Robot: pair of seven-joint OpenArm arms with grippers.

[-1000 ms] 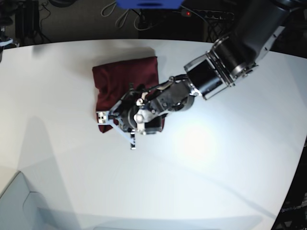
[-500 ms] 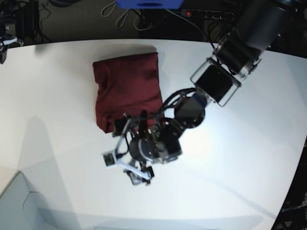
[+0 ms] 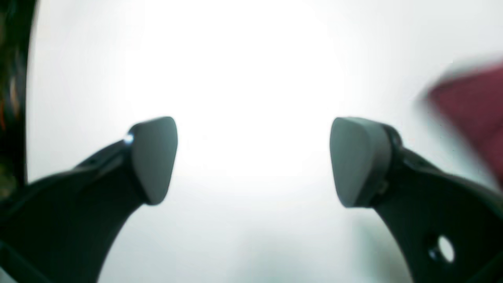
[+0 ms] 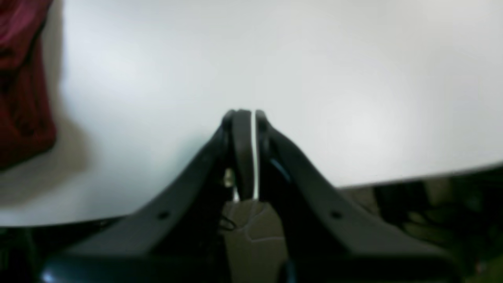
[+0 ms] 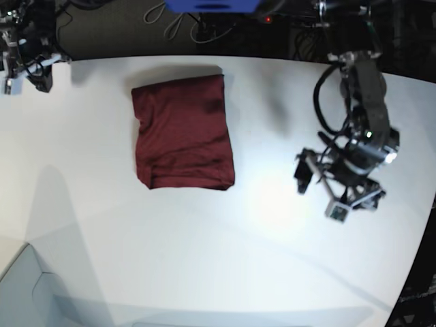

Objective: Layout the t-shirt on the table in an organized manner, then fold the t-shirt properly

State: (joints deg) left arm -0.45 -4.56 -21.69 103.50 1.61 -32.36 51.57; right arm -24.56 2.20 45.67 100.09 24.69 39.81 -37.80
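Observation:
The dark red t-shirt (image 5: 182, 133) lies folded into a compact rectangle on the white table (image 5: 204, 259), left of centre toward the far side. My left gripper (image 5: 319, 195) hovers over bare table well to the right of it, open and holding nothing. In the left wrist view its fingers (image 3: 153, 157) stand wide apart over bare table, with a blurred corner of the t-shirt (image 3: 471, 110) at the right edge. My right gripper (image 5: 24, 71) sits at the far left corner; the right wrist view shows this gripper (image 4: 245, 118) shut and empty, the t-shirt (image 4: 19, 98) off to its left.
Cables and a power strip (image 5: 300, 22) lie on the dark floor beyond the far edge. A blue object (image 5: 211, 5) sits just past the table's back edge. The curved table edge (image 5: 426, 225) runs down the right side.
My left gripper opened, let go of the shirt's lower edge and swung away to the right. The t-shirt now lies uncovered and folded. The right arm shifted slightly into view at the far left.

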